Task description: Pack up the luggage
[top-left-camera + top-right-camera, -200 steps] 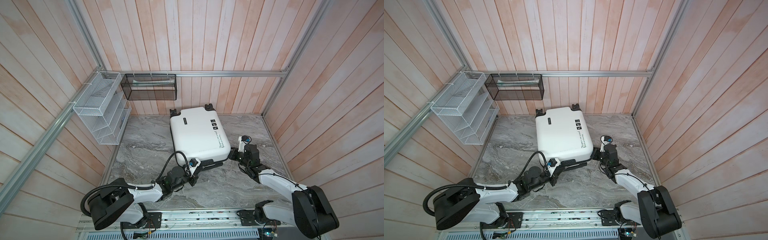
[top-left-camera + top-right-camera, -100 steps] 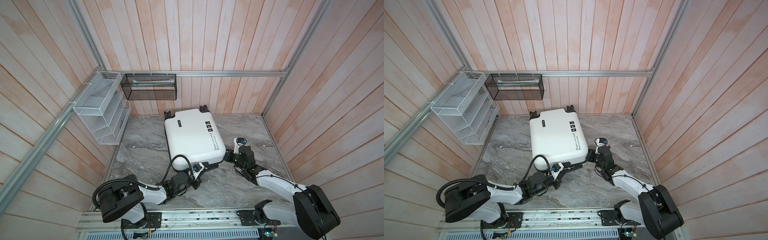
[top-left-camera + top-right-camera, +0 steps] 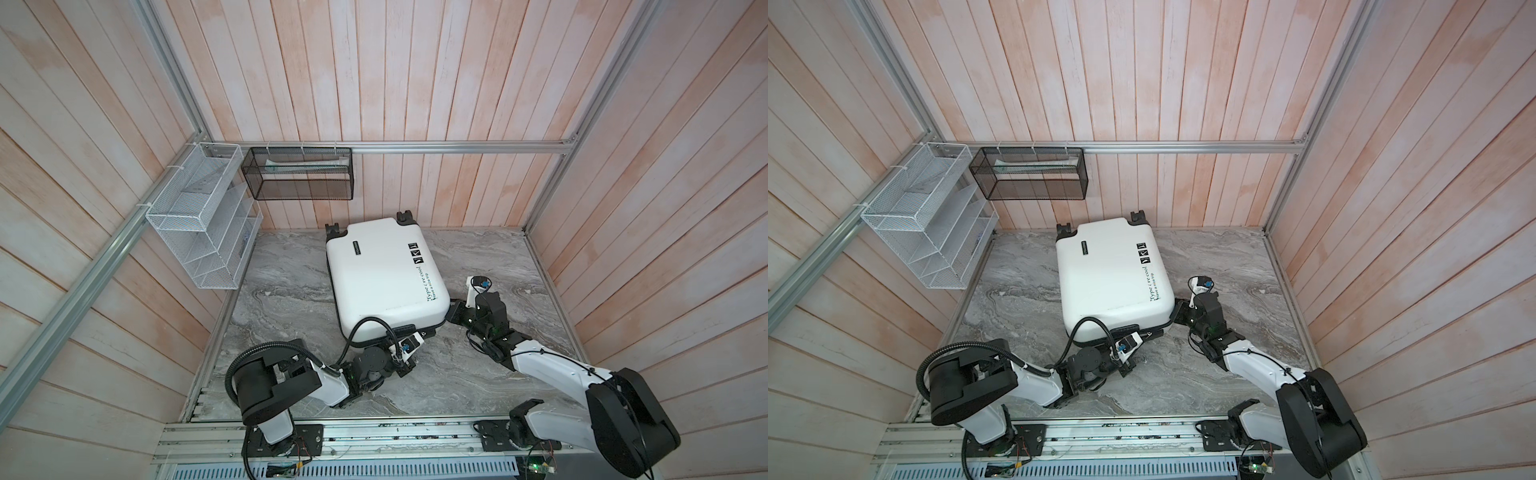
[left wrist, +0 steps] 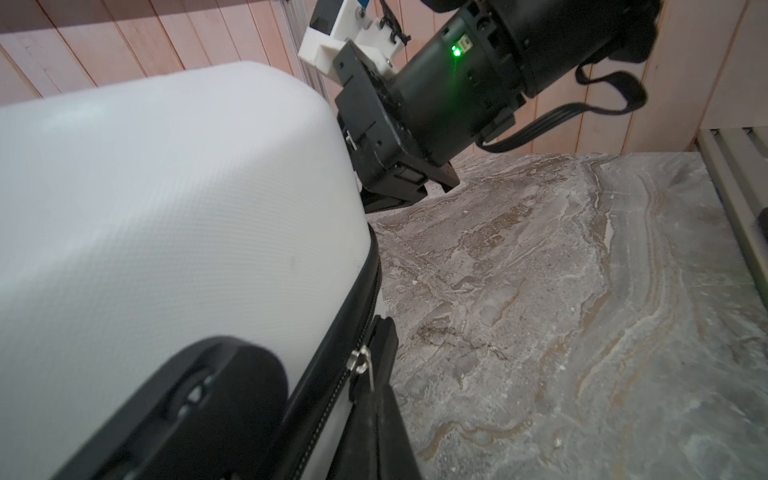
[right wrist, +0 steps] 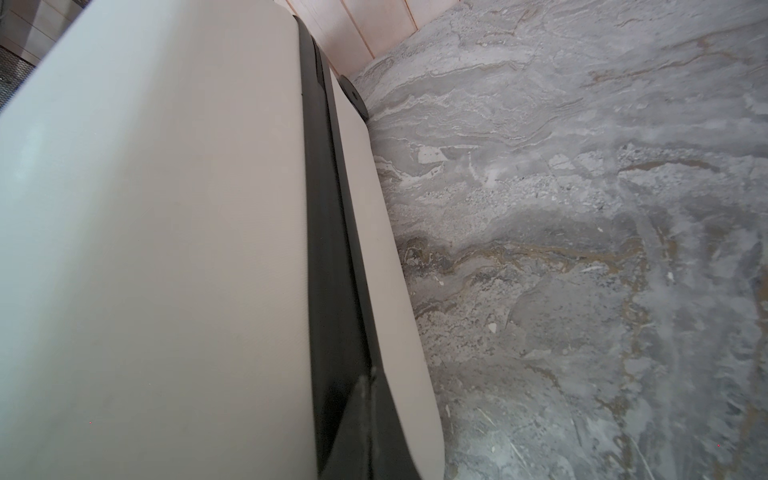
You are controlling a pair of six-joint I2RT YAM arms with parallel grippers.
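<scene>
I have the luggage (image 3: 384,274) lying flat, lid up, on the bench (image 3: 291,291), with its wheels (image 3: 405,216) toward the back edge. My left end effector (image 4: 380,374) is fully closed against the zip seam (image 4: 373,282) on the near side, beside the zip pull (image 4: 360,360). I cannot tell whether it pinches the pull. My right end effector (image 5: 365,399) is also fully closed, tips on the seam at the near right corner.

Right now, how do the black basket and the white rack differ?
The basket is black mesh; the rack is white wire. The basket is one long box on the back rail; the rack has several tiers and hangs on the side rail. A pale flat item lies in the basket; the rack's contents are unclear. Both hang clear of the floor.
</scene>
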